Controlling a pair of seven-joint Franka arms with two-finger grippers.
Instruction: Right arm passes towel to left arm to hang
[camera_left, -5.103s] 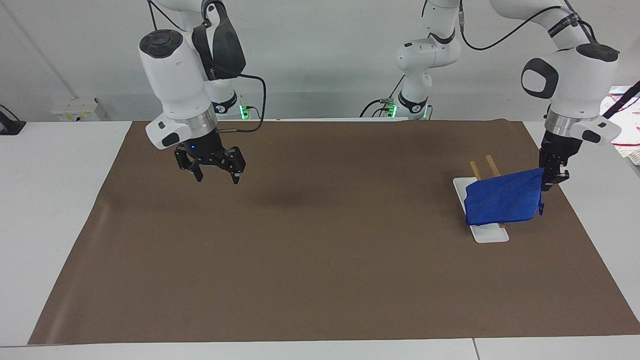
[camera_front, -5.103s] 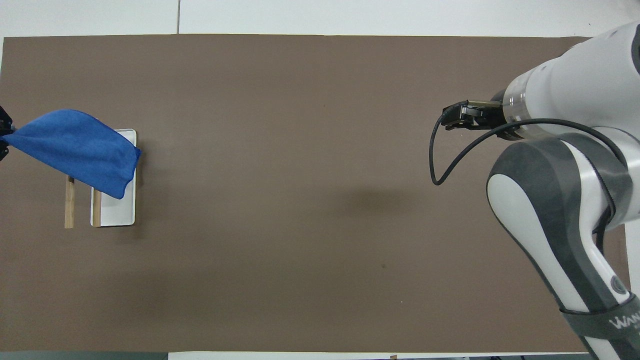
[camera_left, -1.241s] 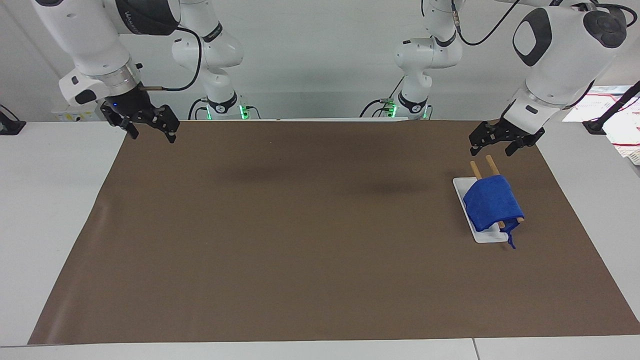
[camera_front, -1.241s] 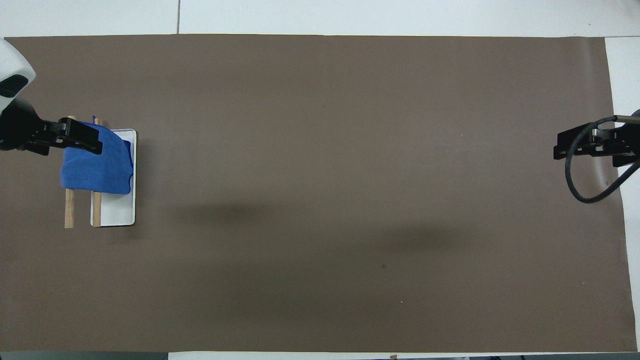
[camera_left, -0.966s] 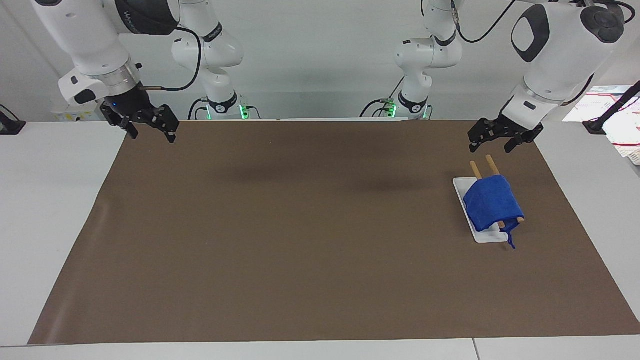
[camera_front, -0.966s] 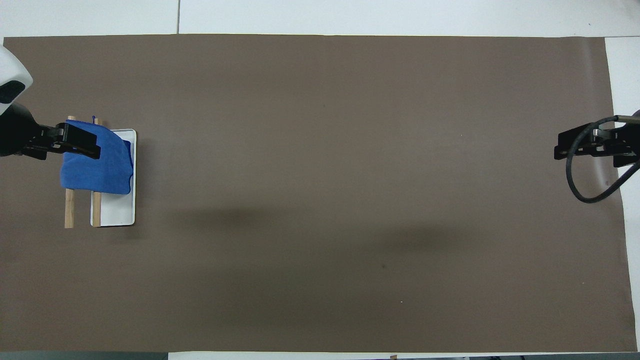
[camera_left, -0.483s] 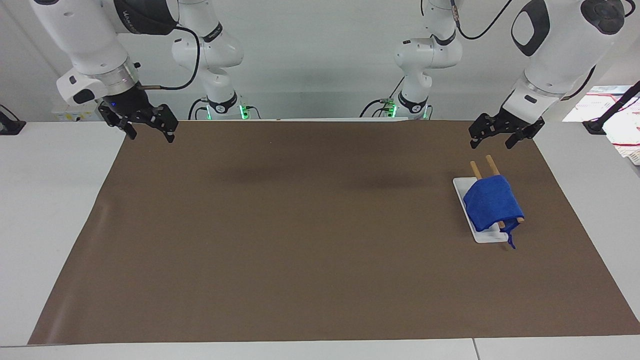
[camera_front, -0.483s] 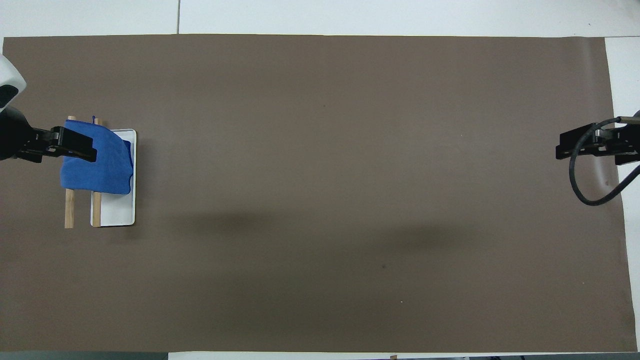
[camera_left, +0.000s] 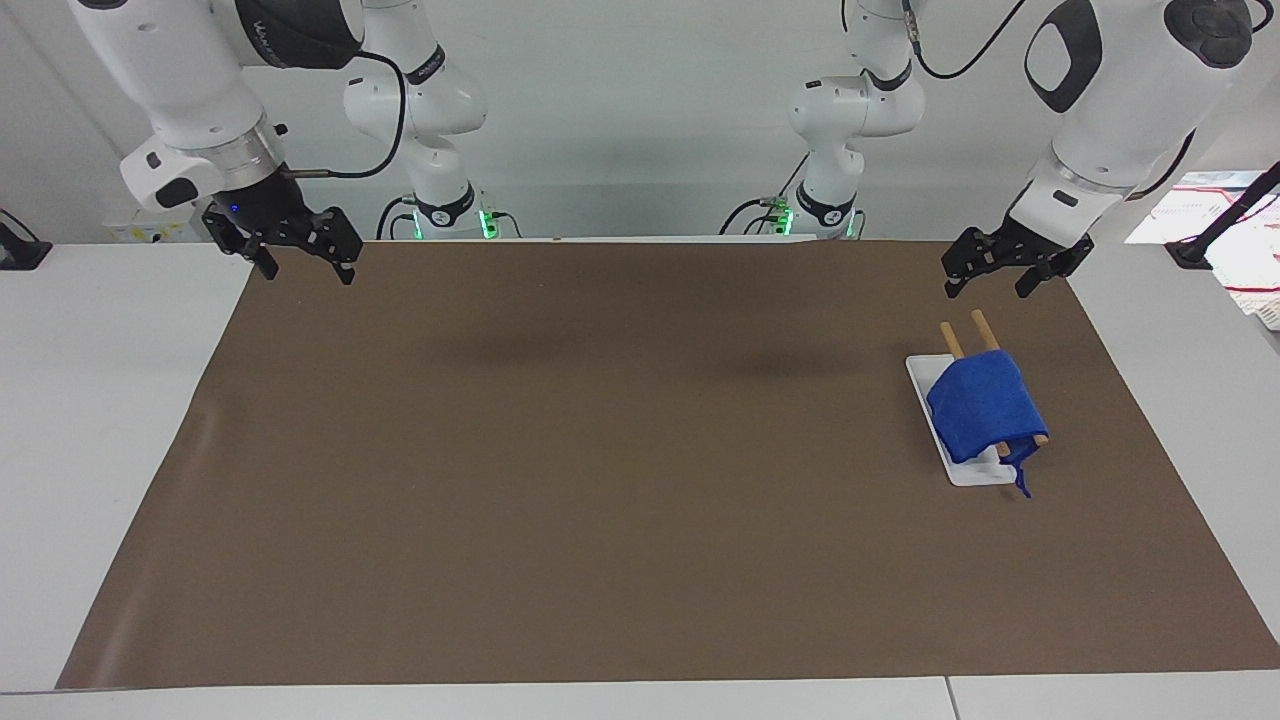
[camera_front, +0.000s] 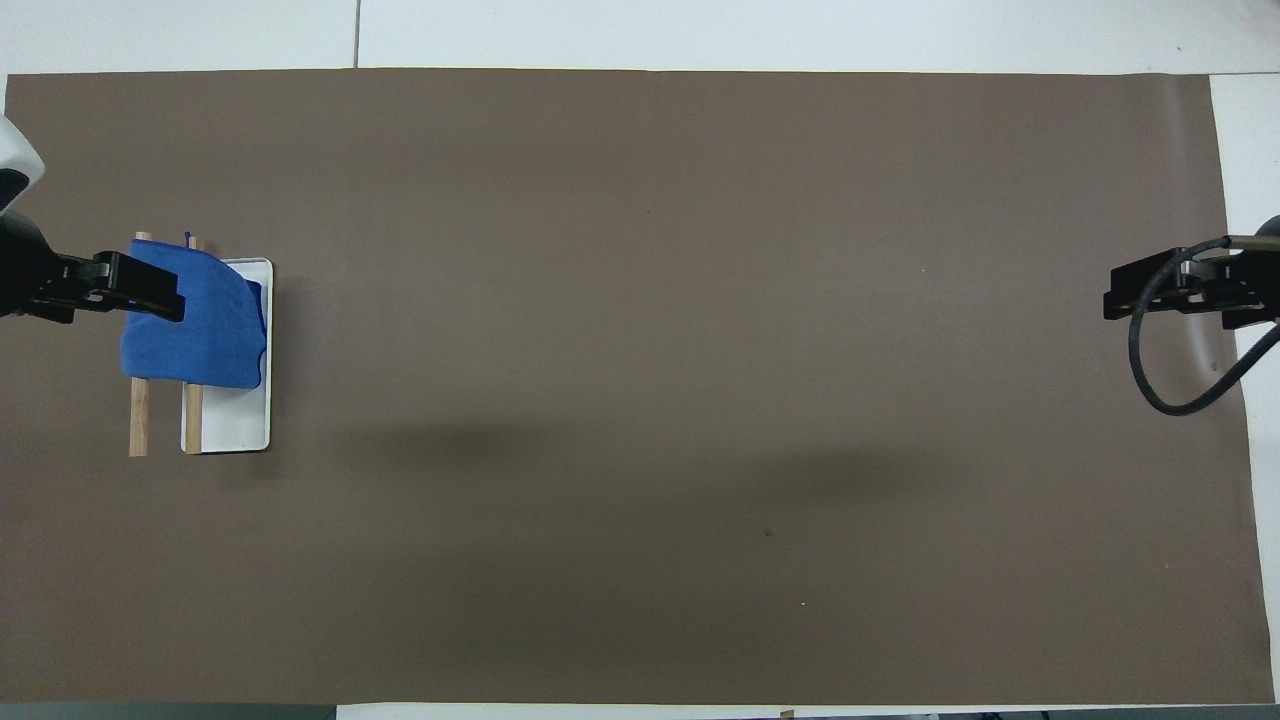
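We see the towel (camera_left: 983, 405) now draped over the rack (camera_left: 960, 341) at the facing view's middle right, let go by our left gripper (camera_left: 1001, 277), which has risen empty and spread, the right gripper (camera_left: 302, 263) waiting upper left, likewise spread, so the hanging looks done.

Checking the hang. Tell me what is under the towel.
The towel drapes over two wooden rails above a white tray. The rails' ends stick out of it. Their middle stretch and part of the tray are covered.
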